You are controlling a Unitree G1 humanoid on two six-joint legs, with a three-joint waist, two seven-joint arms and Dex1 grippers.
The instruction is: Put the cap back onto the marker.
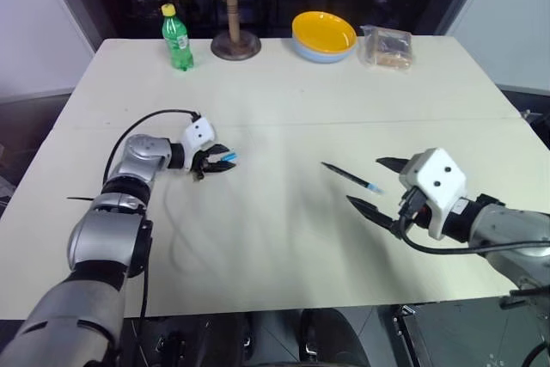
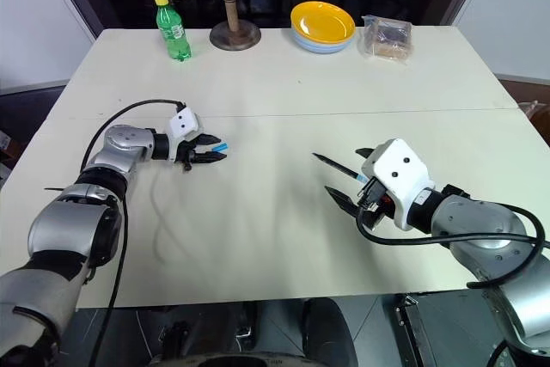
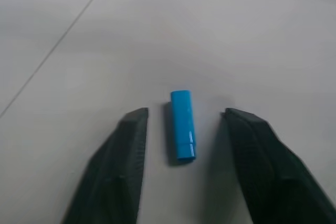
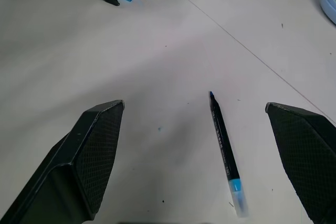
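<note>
1. Left eye view: my left gripper (image 1: 222,163) lies low on the table (image 1: 284,238), toward its left side and about midway between the near and far edges. The cap (image 1: 229,161) sits between its fingertips. My right gripper (image 1: 375,185) hangs over the right part of the table, its two fingers spread wide and holding nothing. The marker (image 1: 351,177) lies flat just beside that gripper, on its inner side, slanting with the dark tip toward the far left and the light blue band toward the near right. Along the far edge stand a bottle (image 1: 177,38), a wooden stand (image 1: 234,6), a yellow bowl (image 1: 323,34) and a clear bag (image 1: 388,47).

2. Right eye view: the same layout; cap and marker lie well apart.

3. Left wrist view: the cap lies on the table between my two fingers (image 3: 123,166), with a gap on each side. The fingers are partly open and touch nothing.

4. Right wrist view: my fingers (image 4: 89,163) stand wide apart, empty. The marker lies between them on the table, touching neither. Farther off, the cap rests at the tips of the left gripper.
</note>
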